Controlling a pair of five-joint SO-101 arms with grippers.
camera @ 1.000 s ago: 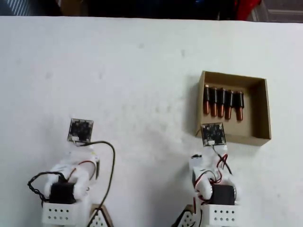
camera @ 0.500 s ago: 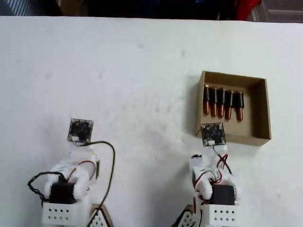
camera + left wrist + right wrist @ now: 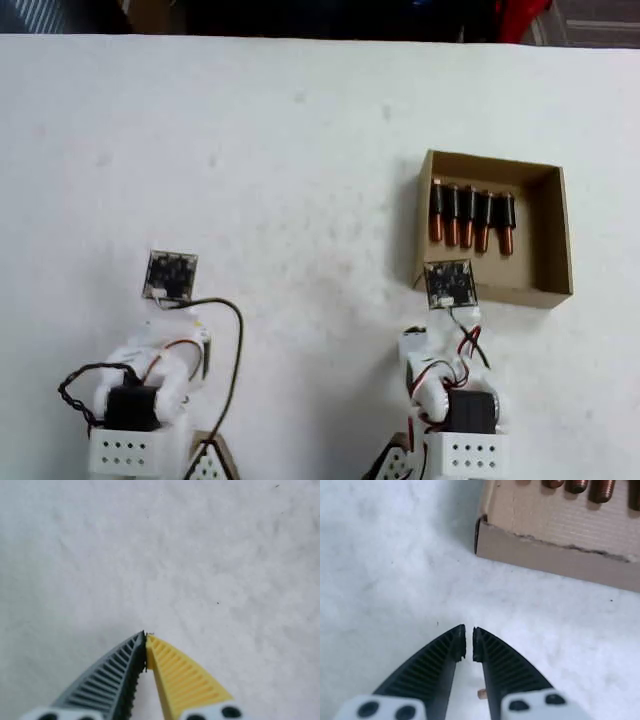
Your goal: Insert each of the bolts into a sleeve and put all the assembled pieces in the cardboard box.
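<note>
Already the five assembled pieces lie side by side inside the cardboard box, seemingly stiff, smooth metal that may roll, best pinched across the dark sleeve, while the right gripper is closed and empty just beside the box, and the left gripper, closed too, is well apart from it

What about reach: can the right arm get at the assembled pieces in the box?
Probably yes: the cardboard box sits open-topped just ahead of the right gripper, nothing between; the assembled pieces lie exposed. Only its near wall needs clearing.
</note>
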